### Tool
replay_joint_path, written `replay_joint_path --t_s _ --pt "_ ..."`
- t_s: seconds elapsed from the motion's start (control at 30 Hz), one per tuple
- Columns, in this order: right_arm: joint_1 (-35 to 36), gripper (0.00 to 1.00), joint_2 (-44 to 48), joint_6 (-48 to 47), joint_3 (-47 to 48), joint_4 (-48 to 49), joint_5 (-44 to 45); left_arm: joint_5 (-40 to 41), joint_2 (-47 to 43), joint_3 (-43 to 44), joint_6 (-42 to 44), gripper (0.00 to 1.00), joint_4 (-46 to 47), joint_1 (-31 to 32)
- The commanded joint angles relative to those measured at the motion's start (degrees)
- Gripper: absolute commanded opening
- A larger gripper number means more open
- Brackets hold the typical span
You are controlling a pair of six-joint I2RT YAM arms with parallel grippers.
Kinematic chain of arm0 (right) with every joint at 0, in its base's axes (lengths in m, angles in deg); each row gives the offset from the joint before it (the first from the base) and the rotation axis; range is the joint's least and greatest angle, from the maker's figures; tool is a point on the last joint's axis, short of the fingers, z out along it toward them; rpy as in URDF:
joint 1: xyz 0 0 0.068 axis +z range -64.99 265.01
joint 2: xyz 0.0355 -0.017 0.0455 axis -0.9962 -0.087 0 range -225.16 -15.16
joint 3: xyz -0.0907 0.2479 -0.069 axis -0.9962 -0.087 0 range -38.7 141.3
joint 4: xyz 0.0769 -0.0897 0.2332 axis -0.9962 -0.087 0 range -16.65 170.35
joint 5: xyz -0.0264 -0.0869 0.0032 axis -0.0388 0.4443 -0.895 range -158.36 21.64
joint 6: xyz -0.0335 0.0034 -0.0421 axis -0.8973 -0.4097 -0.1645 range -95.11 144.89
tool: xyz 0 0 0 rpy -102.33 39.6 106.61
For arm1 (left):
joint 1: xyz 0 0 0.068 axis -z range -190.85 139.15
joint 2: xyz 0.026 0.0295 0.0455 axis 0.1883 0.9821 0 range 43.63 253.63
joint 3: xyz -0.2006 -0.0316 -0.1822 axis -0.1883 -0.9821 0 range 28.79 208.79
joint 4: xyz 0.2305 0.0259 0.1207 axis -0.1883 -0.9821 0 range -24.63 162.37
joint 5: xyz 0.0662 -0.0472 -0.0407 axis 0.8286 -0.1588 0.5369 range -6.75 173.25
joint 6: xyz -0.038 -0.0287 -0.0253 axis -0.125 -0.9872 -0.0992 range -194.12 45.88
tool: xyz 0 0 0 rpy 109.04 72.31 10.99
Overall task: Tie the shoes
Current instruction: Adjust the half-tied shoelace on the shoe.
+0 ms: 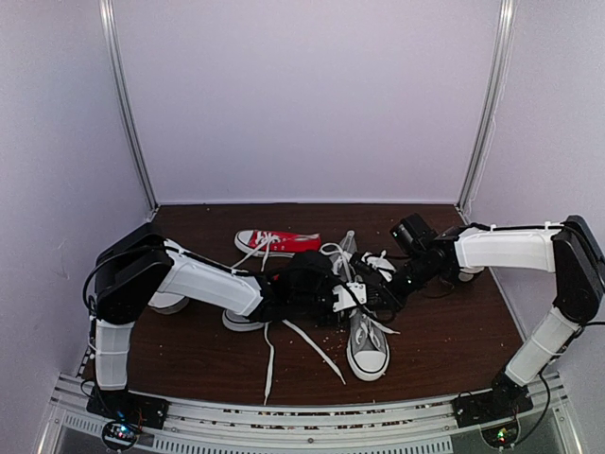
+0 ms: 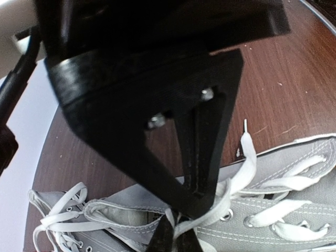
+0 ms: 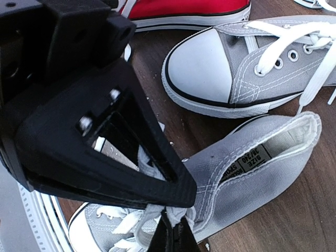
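Observation:
Two grey shoes lie mid-table. One [image 1: 367,346] points its white toe cap at the near edge; its heel end is under both grippers. The other [image 1: 346,248] lies behind it, mostly hidden. My left gripper [image 1: 348,296] is shut on a white lace [image 2: 247,168] over this shoe's eyelets [image 2: 273,215]; in the left wrist view the jaws [image 2: 184,220] pinch the lace where it crosses. My right gripper [image 1: 376,272] is shut on another stretch of white lace [image 3: 149,214] by the shoe's open collar [image 3: 262,163], with its jaws [image 3: 176,212] closed tight. The second grey shoe [image 3: 226,68] lies just beyond.
A red sneaker [image 1: 275,242] stands upright at the back, also seen as a red sneaker [image 3: 194,10] in the right wrist view. Loose lace ends [image 1: 270,359] trail toward the near edge. White soles [image 1: 242,322] show under my left arm. White walls enclose the brown table [image 1: 444,331].

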Motion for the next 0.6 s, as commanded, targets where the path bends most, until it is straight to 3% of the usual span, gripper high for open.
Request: replay_joint_path --t_s 0.0,0.27,0.37,0.57 --pt "-0.24 0.00 1.71 -0.63 1.17 -1.26 0.15 -0.14 -2.23 -1.02 -0.77 0.17 0.93 -0.40" --pt "-0.28 0.00 1.67 -0.98 1.46 -2.09 0.75 -0.82 -4.97 -2.73 -0.74 0.62 -3.45 -0.41" --pt "-0.26 0.00 1.89 -0.89 1.48 -2.08 0.87 -1.11 -5.21 -3.11 -0.79 0.68 -5.37 -0.41" --pt "-0.37 0.04 1.84 -0.65 1.64 -2.15 1.41 -1.08 -5.24 -2.87 -0.72 0.71 -9.37 -0.41"
